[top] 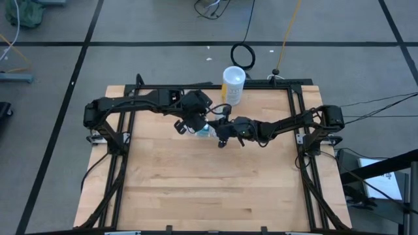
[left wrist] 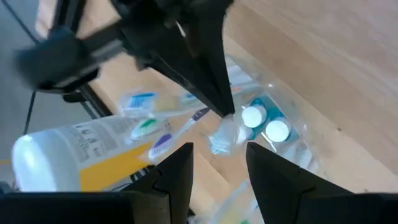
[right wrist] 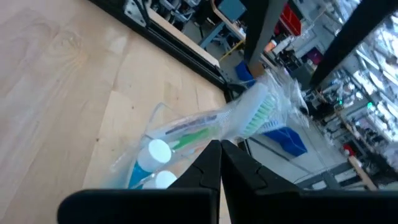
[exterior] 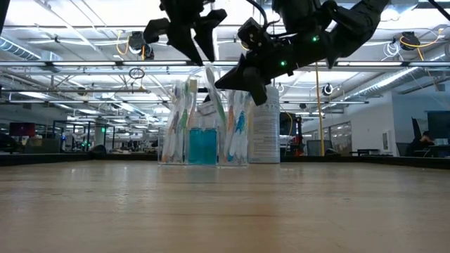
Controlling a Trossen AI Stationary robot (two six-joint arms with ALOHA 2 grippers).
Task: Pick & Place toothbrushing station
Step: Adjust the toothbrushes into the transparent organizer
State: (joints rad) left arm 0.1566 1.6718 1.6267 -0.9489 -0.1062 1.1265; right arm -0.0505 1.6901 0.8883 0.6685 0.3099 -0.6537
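Observation:
The clear holder (exterior: 204, 144) stands on the table just behind its middle (top: 204, 130). Wrapped toothbrushes stand upright in it around teal tubes (left wrist: 264, 124) with white caps. My right gripper (exterior: 223, 82) reaches in from the right at the height of the brush tops. It is shut on one wrapped toothbrush (right wrist: 249, 118) with green bristles. My left gripper (top: 191, 123) hangs open above the holder's left side (exterior: 199, 50) and points steeply down. The crumpled end of the wrap (left wrist: 221, 140) lies between its fingers, apparently untouched. My right gripper pinches the wrapped toothbrush just below its bristle head (right wrist: 239, 127), on the clear wrap, between its two shut fingertips. The fingers come nearly level from the table's right and lie across the brush. The brush leans, with its handle end down in the holder (right wrist: 155, 134).
A tall white canister (top: 233, 85) with a yellowish label stands just behind the holder, toward the far edge (exterior: 266, 133). The black frame rails (top: 297, 130) run along the table's sides and back. Bare wood (top: 209, 189) stretches toward the near edge.

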